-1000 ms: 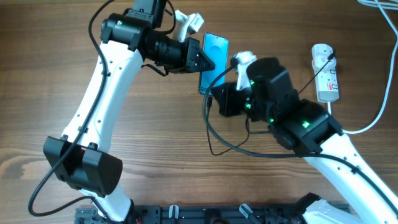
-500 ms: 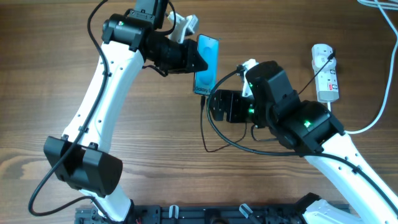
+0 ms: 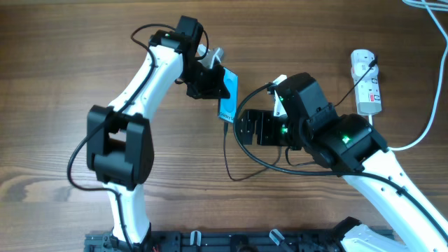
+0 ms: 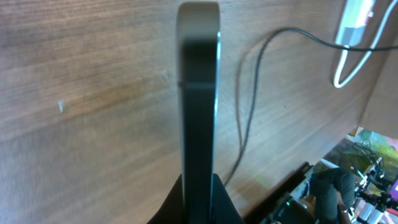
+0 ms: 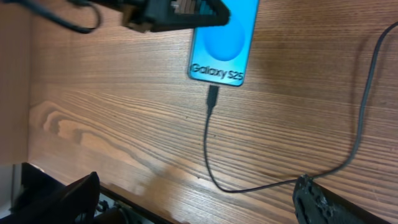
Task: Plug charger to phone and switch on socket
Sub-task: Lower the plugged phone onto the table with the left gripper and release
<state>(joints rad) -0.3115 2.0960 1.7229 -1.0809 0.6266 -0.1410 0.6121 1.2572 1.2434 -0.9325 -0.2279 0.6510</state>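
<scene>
My left gripper (image 3: 215, 82) is shut on the phone (image 3: 229, 92), a cyan-screened slab held tilted above the table. In the left wrist view the phone (image 4: 199, 93) shows edge-on, with the black jaws (image 4: 199, 202) pressed against both faces. The charger (image 5: 208, 149) is a thin black cable. Its connector tip (image 5: 212, 96) meets the phone's (image 5: 224, 37) bottom edge below the dark "Galaxy S25" text. My right gripper (image 3: 241, 130) stands open just right of the connector, with nothing between its fingers (image 5: 317, 202). The white socket (image 3: 367, 82) lies at the far right.
The charger cable (image 3: 234, 164) loops over the wood below the phone and passes under my right arm. A thick white cord (image 3: 420, 136) runs from the socket along the right edge. A black rail (image 3: 231, 241) lines the table's front edge.
The right gripper has opened wide and let go of the connector, drawing back a little. The left arm swung its elbow inward, and the phone came down and to the left.
</scene>
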